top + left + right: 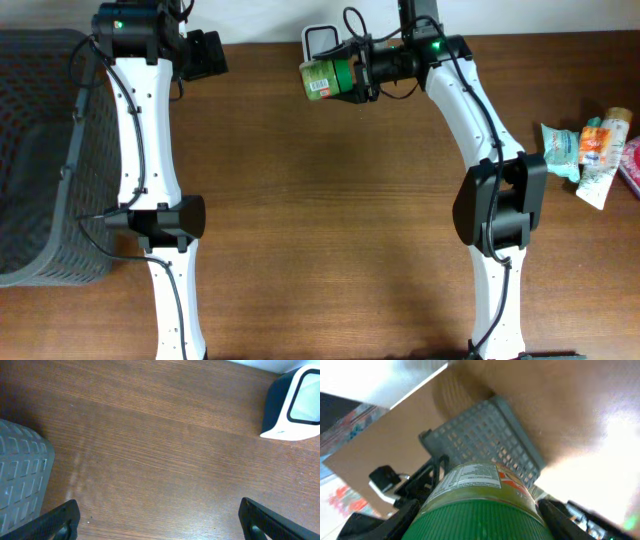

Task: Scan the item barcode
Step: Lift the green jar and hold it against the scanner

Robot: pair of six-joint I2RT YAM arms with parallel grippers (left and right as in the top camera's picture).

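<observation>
I have the bottle (320, 80) clamped at its green cap end by the right gripper (352, 78), at the table's 12 o'clock beside the scanner (318, 40). Its long axis lies level, with the base pointing to 9 o'clock. The left gripper (210, 55) gapes wide, holding nothing.

Even bright overhead light, soft arm shadows on table (320, 200), right wrist view blurred, glare at right edge

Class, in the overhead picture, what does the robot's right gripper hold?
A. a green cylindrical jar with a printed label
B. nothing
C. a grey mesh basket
A: the right gripper is closed on the green cylindrical jar with a printed label, near the white scanner.
</observation>
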